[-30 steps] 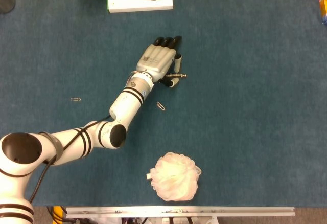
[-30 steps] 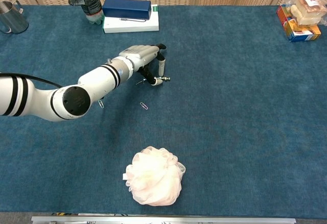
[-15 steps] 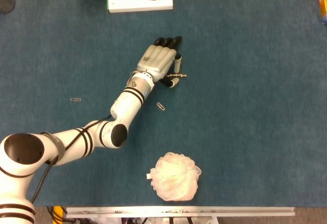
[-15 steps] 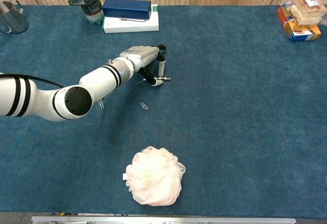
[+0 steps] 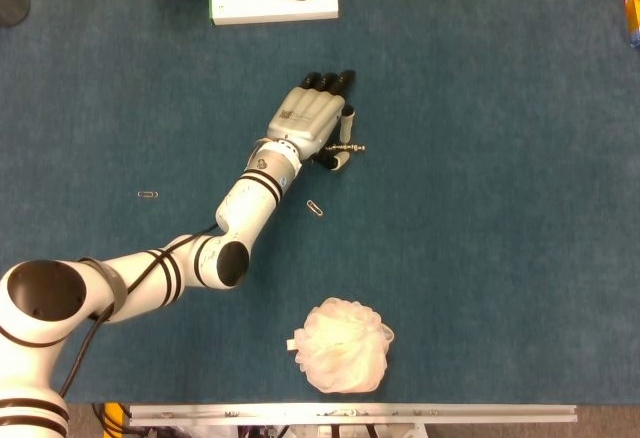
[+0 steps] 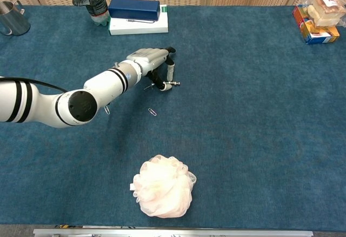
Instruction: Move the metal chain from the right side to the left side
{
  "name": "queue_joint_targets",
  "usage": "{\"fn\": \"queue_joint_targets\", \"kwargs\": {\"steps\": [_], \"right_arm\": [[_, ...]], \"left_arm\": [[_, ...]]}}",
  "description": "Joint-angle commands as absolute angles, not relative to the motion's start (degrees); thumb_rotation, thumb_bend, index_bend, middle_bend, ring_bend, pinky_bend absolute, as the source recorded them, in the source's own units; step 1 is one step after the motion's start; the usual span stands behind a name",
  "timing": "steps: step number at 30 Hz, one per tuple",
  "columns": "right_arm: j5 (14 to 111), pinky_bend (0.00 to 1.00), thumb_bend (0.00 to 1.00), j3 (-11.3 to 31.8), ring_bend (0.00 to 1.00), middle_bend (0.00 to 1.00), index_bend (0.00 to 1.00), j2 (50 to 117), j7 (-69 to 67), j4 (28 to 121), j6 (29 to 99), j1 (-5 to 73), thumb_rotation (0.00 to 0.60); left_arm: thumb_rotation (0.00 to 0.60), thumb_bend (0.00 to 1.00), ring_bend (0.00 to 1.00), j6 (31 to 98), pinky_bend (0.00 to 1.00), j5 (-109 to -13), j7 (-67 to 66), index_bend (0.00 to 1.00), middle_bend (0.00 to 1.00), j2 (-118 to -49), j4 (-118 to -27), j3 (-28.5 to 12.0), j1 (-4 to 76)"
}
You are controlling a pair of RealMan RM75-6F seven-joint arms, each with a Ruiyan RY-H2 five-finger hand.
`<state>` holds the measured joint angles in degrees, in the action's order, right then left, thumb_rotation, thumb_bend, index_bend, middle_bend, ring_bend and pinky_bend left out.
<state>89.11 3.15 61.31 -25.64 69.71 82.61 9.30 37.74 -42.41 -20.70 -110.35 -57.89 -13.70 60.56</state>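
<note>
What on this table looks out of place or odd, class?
Two paper clips lie loose on the blue mat: one just below the left hand, one further left. Nothing looks spilled or damaged; the left hand is over the metal chain.

My left arm reaches diagonally out from lower left, forearm low over counter (image 5: 480, 108). Left robot hand (image 5: 312, 120) lies palm down, dark fingertips (image 5: 330, 80) pointing away from me, thumb tucked along its right edge. I see no right arm in either view.
</note>
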Motion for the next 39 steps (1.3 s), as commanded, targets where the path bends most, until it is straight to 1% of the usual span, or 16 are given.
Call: {"fn": "queue_joint_targets", "kwargs": {"steps": [1, 19, 33, 39], "right_arm": [[89.17, 0.04, 0.03, 3.13, 0.0, 0.11, 0.3, 61.33, -25.67, 69.71, 82.65, 9.31, 0.6], [89.28, 0.04, 0.03, 2.96, 0.0, 0.11, 0.3, 61.65, -26.12, 69.46, 82.41, 9.48, 0.6], [89.5, 0.04, 0.03, 2.79, 0.0, 0.11, 0.3, 61.78, -26.39, 69.28, 82.25, 9.67, 0.6], [89.52, 0.04, 0.03, 2.74, 0.0, 0.11, 0.3, 61.87, -26.44, 69.28, 82.23, 9.69, 0.6]], "left_arm": [[0.6, 0.28, 0.0, 37.79, 0.03, -42.35, -20.7, 0.53, 0.0, -110.27, -58.01, -13.72, 60.5], [0.6, 0.28, 0.0, 37.05, 0.03, -42.13, -20.51, 0.55, 0.0, -110.5, -57.64, -13.84, 60.65], [0.6, 0.28, 0.0, 36.36, 0.03, -40.87, -21.31, 0.52, 0.0, -109.89, -57.84, -13.4, 60.97], [0.6, 0.32, 0.0, 36.41, 0.03, -40.52, -21.37, 0.53, 0.0, -109.84, -58.05, -13.33, 61.05]]}}
